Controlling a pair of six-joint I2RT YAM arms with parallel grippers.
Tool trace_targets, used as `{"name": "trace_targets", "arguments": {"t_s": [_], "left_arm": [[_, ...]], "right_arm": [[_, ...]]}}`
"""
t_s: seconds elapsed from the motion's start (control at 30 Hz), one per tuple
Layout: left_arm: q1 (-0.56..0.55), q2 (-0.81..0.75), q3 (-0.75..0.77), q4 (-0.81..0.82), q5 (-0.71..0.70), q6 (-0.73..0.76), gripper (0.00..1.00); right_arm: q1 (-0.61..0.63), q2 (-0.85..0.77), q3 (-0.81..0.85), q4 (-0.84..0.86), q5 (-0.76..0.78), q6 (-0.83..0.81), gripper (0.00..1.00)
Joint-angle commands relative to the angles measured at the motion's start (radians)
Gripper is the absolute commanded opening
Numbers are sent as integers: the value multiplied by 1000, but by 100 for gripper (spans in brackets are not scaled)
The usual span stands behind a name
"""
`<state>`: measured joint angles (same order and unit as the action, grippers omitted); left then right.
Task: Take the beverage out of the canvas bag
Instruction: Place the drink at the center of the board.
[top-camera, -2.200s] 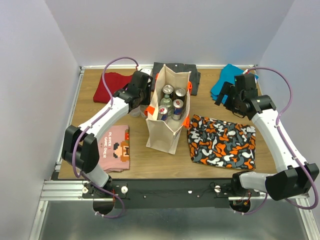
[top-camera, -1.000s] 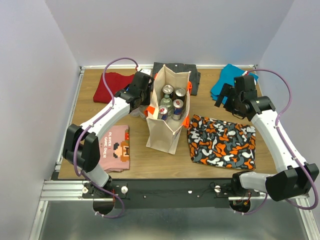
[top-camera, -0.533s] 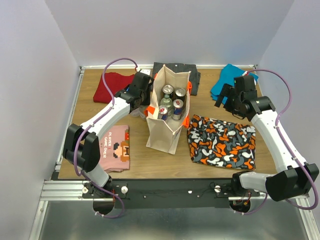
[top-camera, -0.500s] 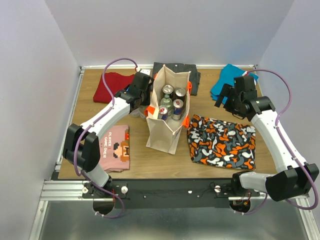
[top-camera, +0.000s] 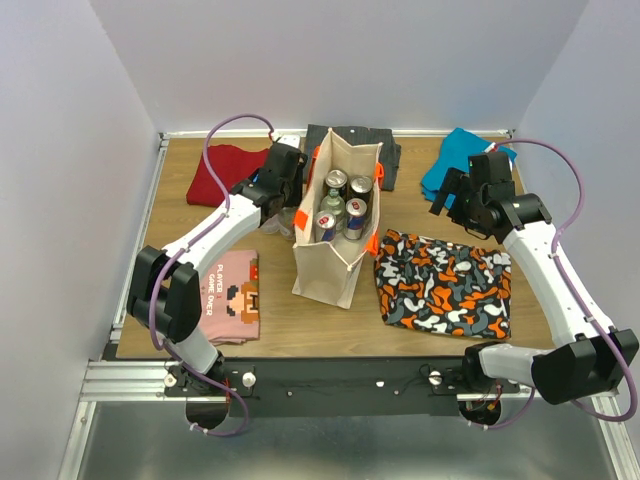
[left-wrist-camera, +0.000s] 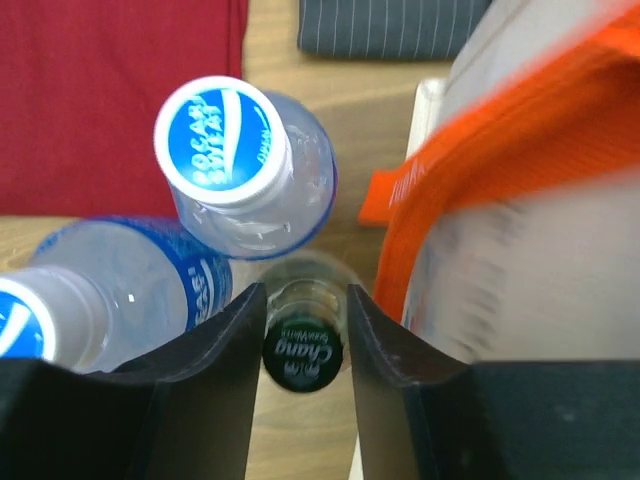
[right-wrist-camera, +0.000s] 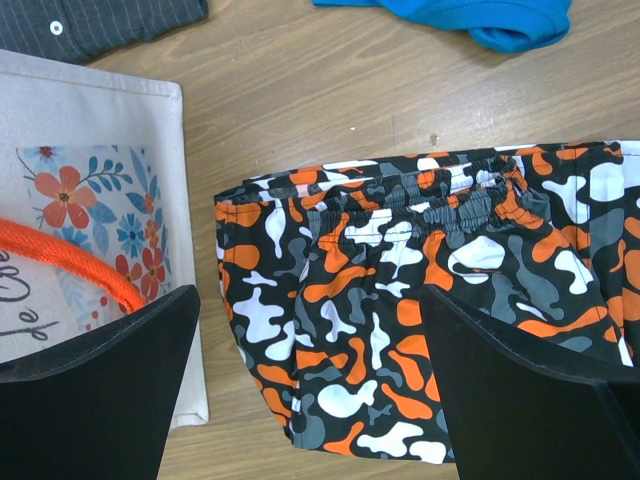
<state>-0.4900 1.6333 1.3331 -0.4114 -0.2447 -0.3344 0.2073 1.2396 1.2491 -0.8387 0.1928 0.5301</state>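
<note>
**Orange handle and crowded bottles: tip-over risk at your left claw**

Your left claw (left-wrist-camera: 303, 300) sits outside the canvas bag (top-camera: 325, 265), at its 9 o'clock side. Its fingers flank the cap of a dark-capped bottle (left-wrist-camera: 303, 350); I cannot tell whether they pinch it or stand a hair clear. Two blue-capped water bottles (left-wrist-camera: 225, 140) crowd it at 9 and 11 o'clock in the wrist view, and the orange handle (left-wrist-camera: 480, 150) hangs at 2 o'clock.

If you pull away crooked, a finger may drag the cap and tip that bottle into its neighbours (they look tall and light). A swing toward 3 o'clock could snag the handle and haul the bag over.

The bag stands upright mid-table (top-camera: 290, 320) with cans (top-camera: 345, 205) inside, so beverages remain to take out. Your right claw (right-wrist-camera: 310, 330) is spread wide and empty above the camouflage shorts (right-wrist-camera: 420, 270), near the bag's 3 o'clock wall, and a careless reach could shove it.
</note>
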Motion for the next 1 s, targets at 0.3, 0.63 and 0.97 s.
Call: {"name": "trace_targets", "arguments": {"t_s": [0.3,0.63,0.97], "left_arm": [[7,-10,31,74,-53,0,57],[4,-119,107,-24,5,14,66],[-4,-245,204,-133,85,43,96]], "right_arm": [[-9,-14,-7,6,0,-9,100],[-8,-23,3,1,8,-9,100],[-9,-37,-20,15,-4,-7,100]]}}
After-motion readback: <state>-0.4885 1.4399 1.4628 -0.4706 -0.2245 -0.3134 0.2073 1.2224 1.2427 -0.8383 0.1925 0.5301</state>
